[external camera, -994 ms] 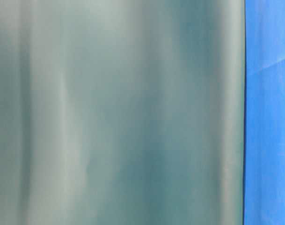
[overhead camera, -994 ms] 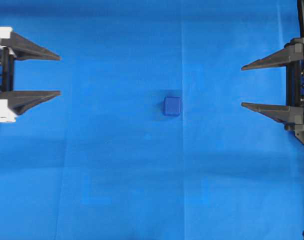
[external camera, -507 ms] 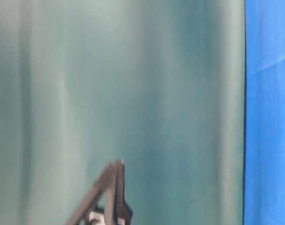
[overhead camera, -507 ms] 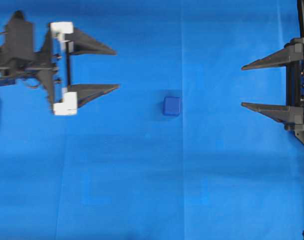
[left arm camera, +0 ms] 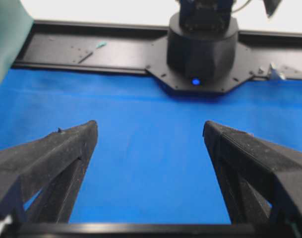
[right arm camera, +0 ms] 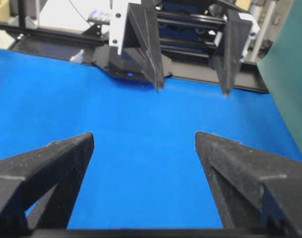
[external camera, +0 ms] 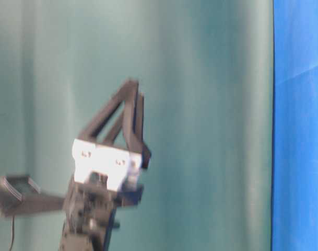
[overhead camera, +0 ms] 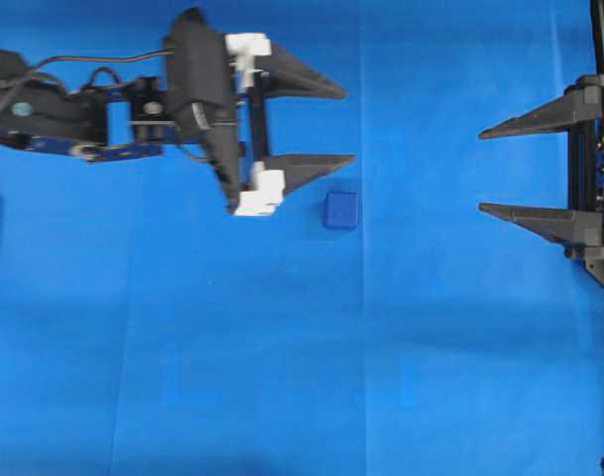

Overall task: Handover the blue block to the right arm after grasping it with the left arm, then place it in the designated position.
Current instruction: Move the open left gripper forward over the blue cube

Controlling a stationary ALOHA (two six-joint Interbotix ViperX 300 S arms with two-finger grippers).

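From overhead we see the blue block [overhead camera: 341,210] lying alone on the blue cloth [overhead camera: 282,377], a little right of the middle of the view. The left gripper [overhead camera: 346,123] is spread wide and holds nothing; its two black fingers point toward three o'clock, joined at the back by white brackets [overhead camera: 260,193]. The block sits at about six o'clock from the gripper's midpoint, just beyond the lower fingertip [overhead camera: 349,158] and outside the gap (near it in this view, though we cannot tell whether the finger is above the block's height). From the left wrist view the block does not show between the fingers.

The right gripper [overhead camera: 481,170] waits at the right edge, at three o'clock from the block and well apart from it, fingers pointing toward nine o'clock, also wide apart and empty. In the right wrist view we see the left gripper's fingers [right arm camera: 151,47] hanging above the cloth opposite.
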